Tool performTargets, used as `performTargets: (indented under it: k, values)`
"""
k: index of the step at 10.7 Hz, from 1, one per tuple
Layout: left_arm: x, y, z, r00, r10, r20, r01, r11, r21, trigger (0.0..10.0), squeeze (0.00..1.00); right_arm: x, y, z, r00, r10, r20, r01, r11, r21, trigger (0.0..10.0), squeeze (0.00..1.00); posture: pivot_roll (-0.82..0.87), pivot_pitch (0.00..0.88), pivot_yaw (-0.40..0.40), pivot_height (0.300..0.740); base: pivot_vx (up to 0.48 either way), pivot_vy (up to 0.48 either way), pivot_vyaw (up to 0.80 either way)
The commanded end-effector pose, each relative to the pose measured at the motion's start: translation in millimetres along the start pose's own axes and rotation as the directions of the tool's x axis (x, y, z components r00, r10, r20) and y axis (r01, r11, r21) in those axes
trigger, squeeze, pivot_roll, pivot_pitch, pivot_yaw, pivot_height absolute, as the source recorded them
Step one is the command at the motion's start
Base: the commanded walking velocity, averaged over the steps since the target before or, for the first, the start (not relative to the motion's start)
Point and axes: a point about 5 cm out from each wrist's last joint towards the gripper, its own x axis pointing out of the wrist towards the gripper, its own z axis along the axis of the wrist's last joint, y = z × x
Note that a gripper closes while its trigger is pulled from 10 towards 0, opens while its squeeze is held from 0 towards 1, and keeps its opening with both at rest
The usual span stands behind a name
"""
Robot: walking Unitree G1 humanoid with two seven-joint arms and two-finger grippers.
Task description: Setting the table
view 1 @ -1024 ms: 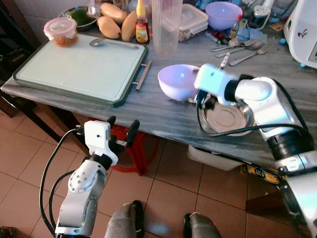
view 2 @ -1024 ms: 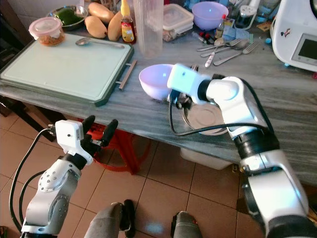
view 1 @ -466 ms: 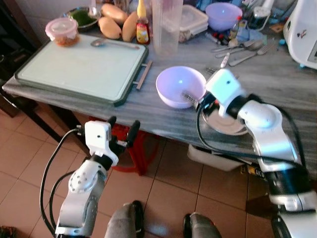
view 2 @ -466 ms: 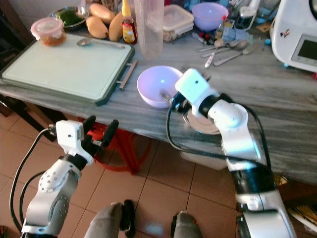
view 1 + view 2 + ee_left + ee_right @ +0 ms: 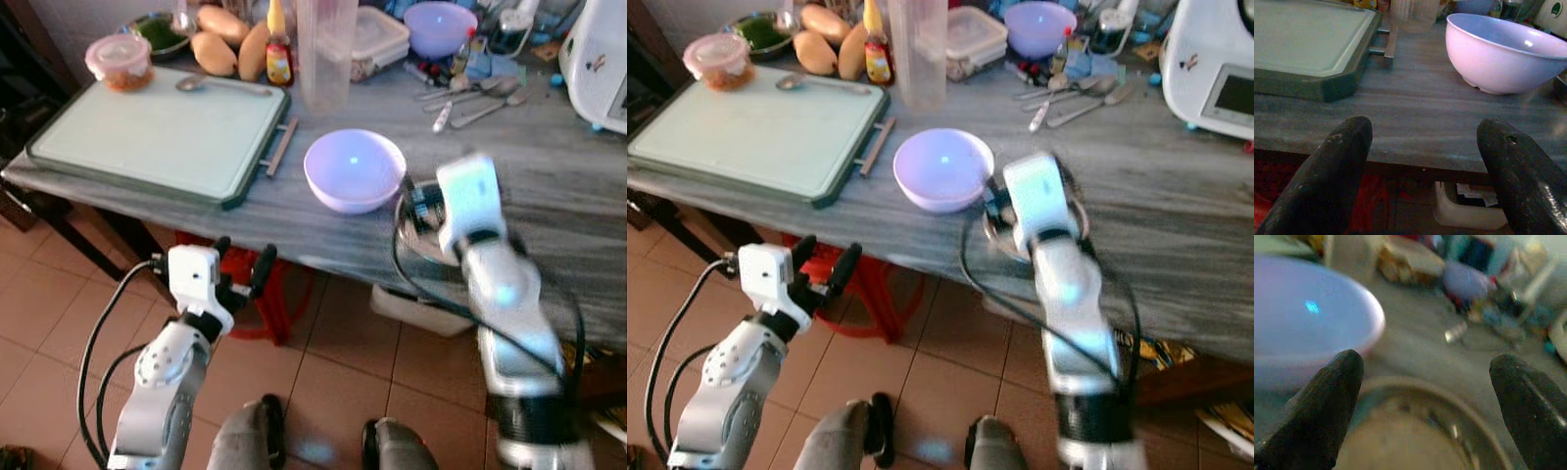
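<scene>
Left eye view: the lilac bowl sits on the grey table, just beside the steel plate, which the blurred right arm covers. The left gripper is in front of the table edge.

Left wrist view: its fingers are spread wide, facing the table edge.

Right wrist view: the right gripper hovers over the plate, fingers parted and empty.

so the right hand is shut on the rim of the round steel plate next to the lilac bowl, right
Not quite. The right hand is open, its black fingers spread wide over the round steel plate, gripping nothing, as the right wrist view shows. The plate does sit next to the lilac bowl.
</scene>
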Motion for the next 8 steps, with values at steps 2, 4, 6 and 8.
performTargets:
  k: [2,4,6,8]
  values:
    - [-3.7,-2.1,0,1.000,-0.012,-0.012,0.012,1.000,-0.002,10.0,0.00,-8.7,-4.9,-7,0.996,-0.067,-0.060,0.069,0.997,0.023,10.0,0.00,-0.05,0.181,0.065,0.740,0.000,0.000,0.00]
    - [-4.7,-2.4,-1,1.000,-0.016,-0.017,0.016,1.000,-0.002,10.0,0.00,-13.7,-2.4,-18,0.987,-0.074,-0.146,0.082,0.996,0.046,10.0,0.00,-0.05,0.189,0.066,0.740,0.000,0.000,0.00]
    - [-5.6,-2.4,0,1.000,-0.018,-0.023,0.018,1.000,-0.002,10.0,0.00,-13.0,4.8,-31,0.973,-0.014,-0.231,0.033,0.996,0.080,10.0,0.00,-0.04,0.195,0.067,0.740,0.000,0.000,0.00]
    - [-6.2,-2.2,0,1.000,-0.015,-0.025,0.015,1.000,-0.001,10.0,0.00,-11.4,9.8,-33,0.966,0.055,-0.252,-0.032,0.995,0.094,10.0,0.00,-0.04,0.198,0.067,0.740,0.000,0.000,0.00]
